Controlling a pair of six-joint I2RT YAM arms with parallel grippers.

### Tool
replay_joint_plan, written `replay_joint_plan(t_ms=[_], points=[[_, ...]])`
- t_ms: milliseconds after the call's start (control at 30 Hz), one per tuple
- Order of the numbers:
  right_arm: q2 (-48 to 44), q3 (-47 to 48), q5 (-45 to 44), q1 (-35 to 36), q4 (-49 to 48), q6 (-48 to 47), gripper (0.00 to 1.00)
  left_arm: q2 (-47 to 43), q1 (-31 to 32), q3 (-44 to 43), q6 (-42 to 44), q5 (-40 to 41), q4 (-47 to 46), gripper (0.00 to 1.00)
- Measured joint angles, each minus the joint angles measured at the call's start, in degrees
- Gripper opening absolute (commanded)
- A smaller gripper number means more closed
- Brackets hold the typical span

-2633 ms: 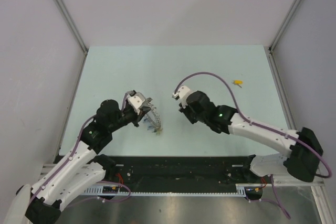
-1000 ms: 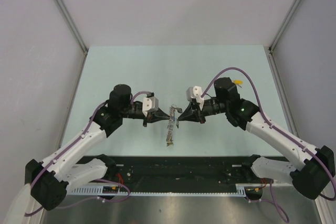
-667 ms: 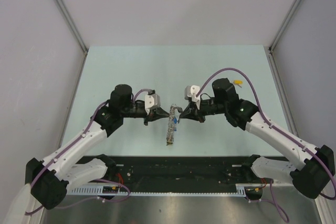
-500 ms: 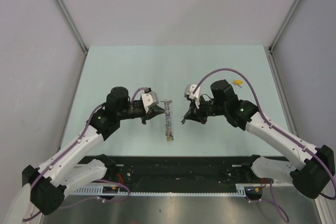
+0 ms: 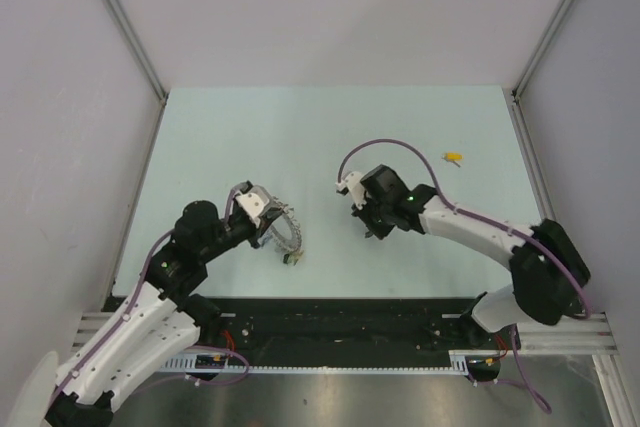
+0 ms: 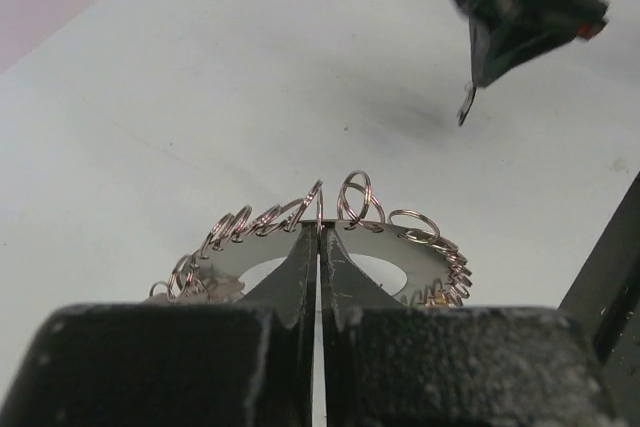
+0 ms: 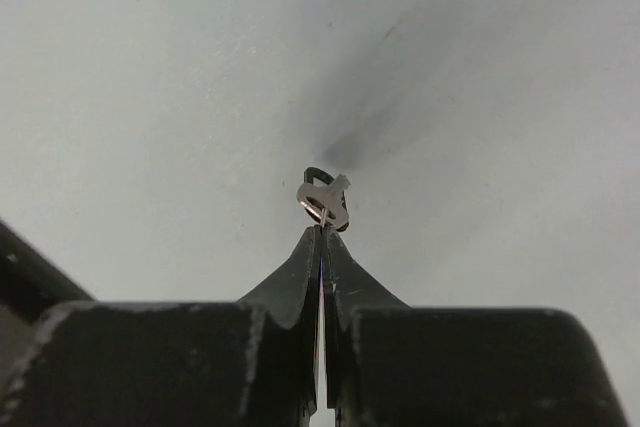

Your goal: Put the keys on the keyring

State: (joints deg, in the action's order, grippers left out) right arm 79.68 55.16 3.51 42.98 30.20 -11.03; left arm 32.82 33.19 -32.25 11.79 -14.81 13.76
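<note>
Grey walls, possibly panels, enclose a pale green table

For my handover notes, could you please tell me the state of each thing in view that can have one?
left tool: shut, pinching the keyring's rim.
right tool: shut on the black-tagged key.
keyring: gripped by the left tool.
black-tagged key: pinched at the right tool's tips, apart from the keyring, not yet on it.
yellow-tagged key: lying loose on the table, untouched.
</note>
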Motion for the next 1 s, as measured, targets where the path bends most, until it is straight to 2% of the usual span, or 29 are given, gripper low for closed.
replay_joint_plan(t_ms=[133, 267, 367, 467, 533, 567, 600, 800, 867, 1000], points=[[9.1, 0.0, -2.7, 2.3, -3.6, 0.7, 0.0, 0.6, 0.0, 0.0, -0.4, 0.7, -0.1, 0.0], [13.9, 0.0, -3.1, 3.3, -8.4, 1.6, 0.03, 0.9, 0.0, 0.0, -0.4, 0.4, -0.1, 0.01], [15.0, 0.0, -2.8, 3.1, -11.0, 2.2, 0.11, 1.0, 0.0, 0.0, -0.4, -0.7, -0.1, 0.02], [14.9, 0.0, -0.8, 2.5, -13.0, 2.6, 0.3, 1.4, 0.0, 0.0, -0.4, -2.2, -0.4, 0.03], [14.4, 0.0, 0.6, 2.1, -13.6, 3.1, 0.39, 1.9, 0.0, 0.0, -0.4, -3.2, -0.7, 0.04], [13.7, 0.0, 1.2, 1.9, -13.8, 3.1, 0.5, 2.1, 0.0, 0.0, -0.4, -3.7, -0.9, 0.04], [12.4, -0.2, 2.0, 1.8, -14.2, 3.1, 0.52, 2.4, 0.0, 0.0, -0.4, -4.1, -1.0, 0.04], [-1.0, -3.0, 7.3, 1.0, -17.8, 3.9, 0.54, 4.1, 0.0, 0.0, -0.3, -6.5, -1.2, 0.04], [-5.4, -4.0, 10.0, 0.5, -19.9, 5.6, 0.59, 4.4, 0.0, 0.0, -0.3, -7.0, -1.2, 0.04], [-10.8, -5.7, 17.6, -1.6, -27.2, 12.7, 0.61, 4.5, 0.0, 0.0, -0.2, -7.9, -1.2, 0.04]])
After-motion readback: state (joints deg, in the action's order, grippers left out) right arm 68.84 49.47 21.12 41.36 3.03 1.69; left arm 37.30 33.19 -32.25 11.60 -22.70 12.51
